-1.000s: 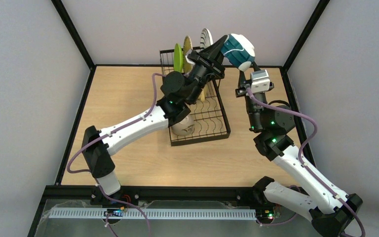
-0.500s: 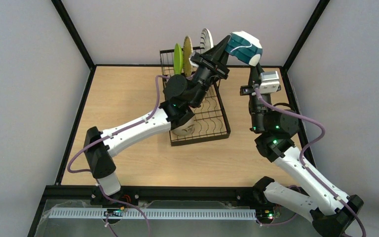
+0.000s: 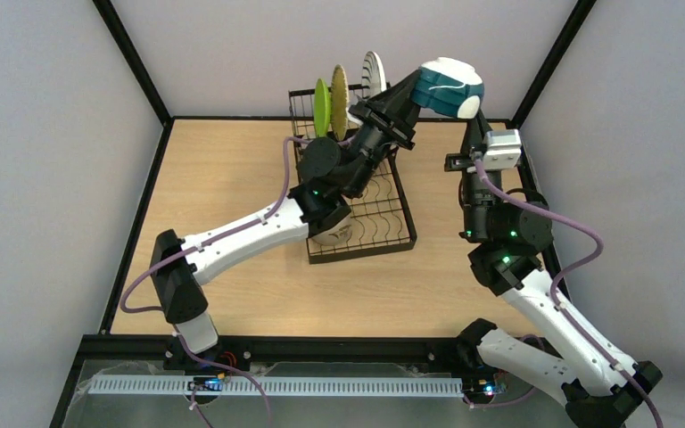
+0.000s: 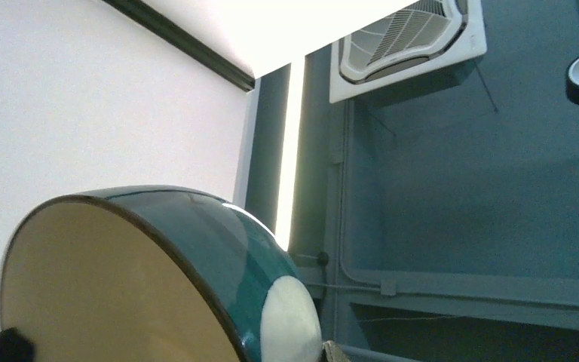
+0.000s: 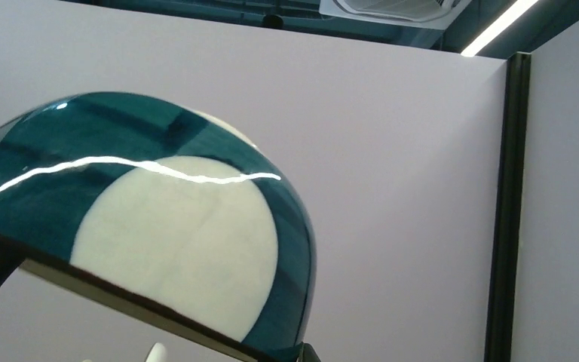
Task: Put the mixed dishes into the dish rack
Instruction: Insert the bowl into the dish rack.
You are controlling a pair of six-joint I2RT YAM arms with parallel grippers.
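Since a second ago both arms have drifted toward the far right corner of the desk (image 3: 232, 178), carrying the blue-patterned bowl (image 3: 446, 85) a little further right. The right arm's wrist has swung out toward the right edge.

Starting at the left, the left arm reaches from the near edge diagonally across the dish rack (image 3: 366, 251), which sits about midway along the far edge of the desk. Three plates stand upright on edge at the far end of the rack: the green plate (image 3: 321, 105), then the woven bamboo plate (image 3: 340, 89), then the black-striped white plate (image 3: 374, 71). At the near end of the lower tray a white-inside bowl (image 3: 332, 234) lies partly hidden under the left arm.

The left tool (image 3: 409, 92) points up and to the right, its tip against the rim of the blue-patterned bowl. In its wrist view the pale inside of the bowl fills the lower left, with one dark finger just showing in the corner. We cannot tell whether its jaws are clamped on the rim or have let go.

The bowl is held in the air – off the desk and off the rack, beyond the rack's far right corner. The right tool (image 3: 469, 120) comes up from beneath on the bowl's right side, closed on its rim; in the right wrist view the bowl's dark-and-white outside hangs right over the fingers.
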